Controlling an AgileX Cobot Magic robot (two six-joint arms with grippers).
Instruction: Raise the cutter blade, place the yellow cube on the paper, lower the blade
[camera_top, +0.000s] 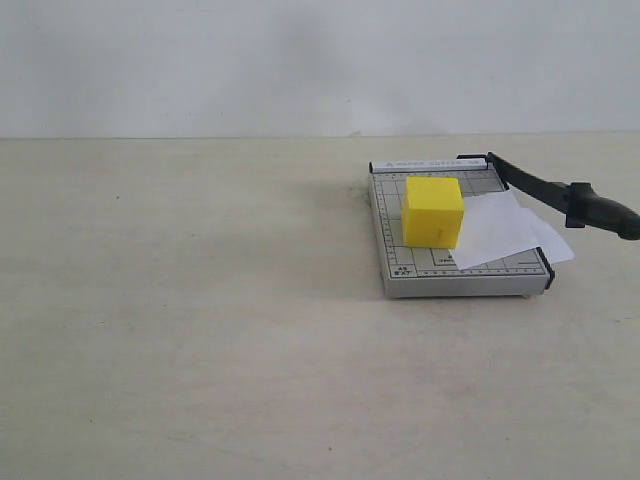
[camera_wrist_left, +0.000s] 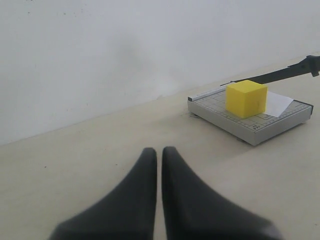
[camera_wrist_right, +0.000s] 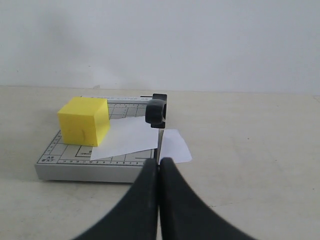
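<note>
The yellow cube stands on the grey gridded trimmer board. The white paper lies beside it, its edge reaching the cube's base, and hangs over the board's blade side. Whether the paper runs under the cube I cannot tell. The cutter blade is raised at a slant, its thick handle up off the table. Neither gripper shows in the exterior view. My left gripper is shut and empty over bare table, well short of the board. My right gripper is shut, in line with the blade's handle.
The beige tabletop stretches to the left of and in front of the board. A plain white wall rises behind the table's far edge.
</note>
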